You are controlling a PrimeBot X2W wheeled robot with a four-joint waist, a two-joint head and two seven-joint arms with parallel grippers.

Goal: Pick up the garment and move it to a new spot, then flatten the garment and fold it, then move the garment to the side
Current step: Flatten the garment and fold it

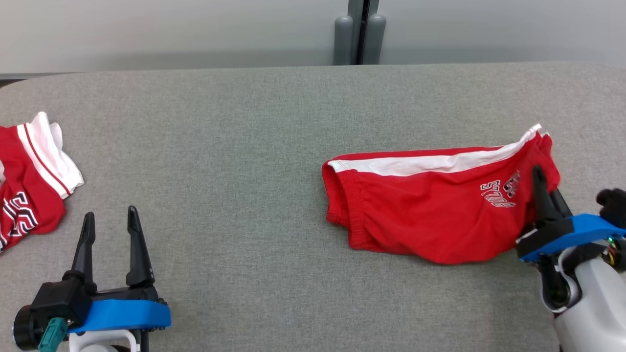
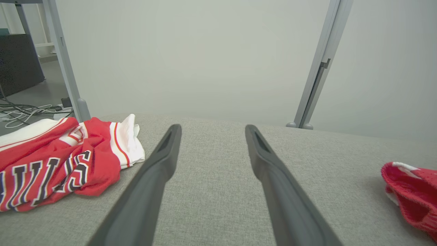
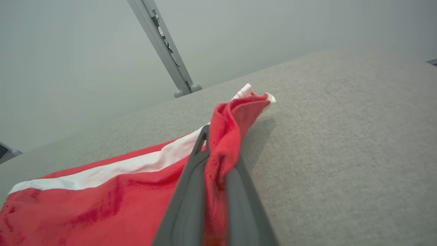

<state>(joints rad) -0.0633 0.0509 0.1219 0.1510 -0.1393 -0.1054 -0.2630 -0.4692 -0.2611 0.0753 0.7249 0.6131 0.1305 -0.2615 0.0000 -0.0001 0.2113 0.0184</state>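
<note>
On our grey fabric table (image 1: 244,220), before a pale wall (image 1: 146,34) and post (image 1: 359,34), the red garment (image 1: 430,210) lies right of centre, its end clamped in our right gripper (image 1: 544,188); our left gripper (image 1: 110,215) gapes empty, its wrist view adding floor cables (image 2: 24,111).

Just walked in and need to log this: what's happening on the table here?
The robot's right gripper is shut on the right end of the red shorts, pinching a fold of cloth while the rest lies on the grey table. The left gripper hovers open and empty at the left, near a crumpled red-and-white garment.
</note>
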